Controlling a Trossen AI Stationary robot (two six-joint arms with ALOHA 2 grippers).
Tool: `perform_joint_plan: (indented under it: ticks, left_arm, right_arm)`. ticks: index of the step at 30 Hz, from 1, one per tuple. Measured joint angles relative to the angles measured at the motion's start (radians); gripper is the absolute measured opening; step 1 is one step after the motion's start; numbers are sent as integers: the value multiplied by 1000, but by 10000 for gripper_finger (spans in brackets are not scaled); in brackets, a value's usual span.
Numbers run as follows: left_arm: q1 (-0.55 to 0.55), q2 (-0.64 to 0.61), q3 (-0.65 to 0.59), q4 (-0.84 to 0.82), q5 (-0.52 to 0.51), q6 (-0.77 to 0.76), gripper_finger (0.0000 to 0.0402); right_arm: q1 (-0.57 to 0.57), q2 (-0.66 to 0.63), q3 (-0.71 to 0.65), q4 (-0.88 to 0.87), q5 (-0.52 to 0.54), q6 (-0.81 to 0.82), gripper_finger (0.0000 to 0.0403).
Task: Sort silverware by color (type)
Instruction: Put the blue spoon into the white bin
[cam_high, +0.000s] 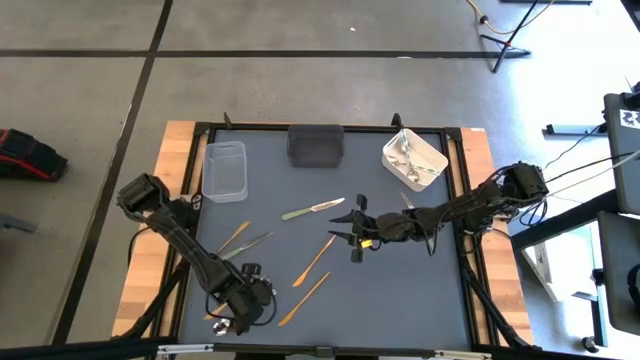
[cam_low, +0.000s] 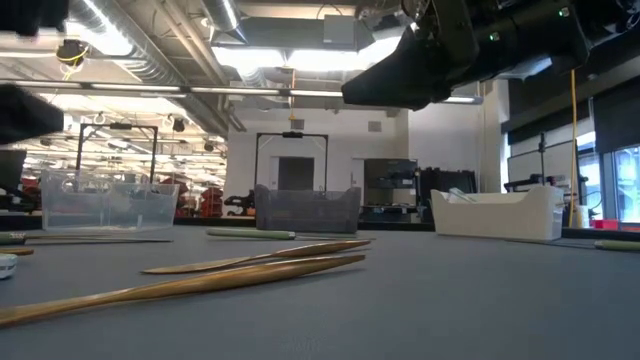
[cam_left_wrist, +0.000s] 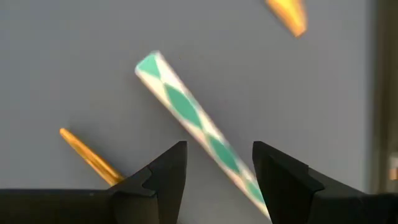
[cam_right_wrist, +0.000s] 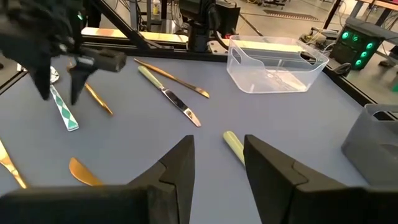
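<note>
Silverware lies scattered on the grey table. My left gripper (cam_high: 243, 297) is near the table's near-left corner and is open. Its fingers stand on either side of a green-and-white patterned handle (cam_left_wrist: 186, 112), also visible as the patterned handle (cam_right_wrist: 64, 111) lying flat. My right gripper (cam_high: 352, 233) is open over the table's middle. A pale green handle (cam_right_wrist: 234, 146) lies just ahead of its fingers. A pale green knife (cam_high: 313, 209) and copper-gold pieces (cam_high: 315, 260) (cam_high: 303, 298) (cam_low: 250, 262) lie flat between the arms. Silver pieces sit in the white tub (cam_high: 415, 158).
Three tubs stand along the far edge: a clear tub (cam_high: 225, 170), a dark grey tub (cam_high: 315, 143) and the white tub. More gold handles (cam_left_wrist: 87, 155) (cam_right_wrist: 99, 99) lie close to my left gripper. Bare grey table shows toward the near-right corner.
</note>
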Motion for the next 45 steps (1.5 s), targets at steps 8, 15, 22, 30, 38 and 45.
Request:
perform_joint_plan:
  ticks: [8, 15, 22, 30, 38, 45]
  left_arm:
    - [-7, 22, -17, 28, 2, 33, 177]
    - [-21, 22, -22, 26, -24, 67, 120]
    - [-21, 22, -23, 21, -35, 84, 46]
    - [-17, 15, -25, 25, -30, 87, 37]
    - [-19, -114, -26, -8, -47, 95, 41]
    - [-21, -304, -26, -31, -244, 257, 42]
  right_arm:
    - [-1, 0, -1, 27, 26, 2, 129]
    - [0, 0, -1, 23, 24, 44, 129]
    - [0, 0, -1, 23, 23, 50, 129]
    - [0, 0, -1, 21, 23, 51, 129]
    - [0, 0, -1, 20, 23, 51, 129]
    - [0, 0, -1, 46, 20, 51, 129]
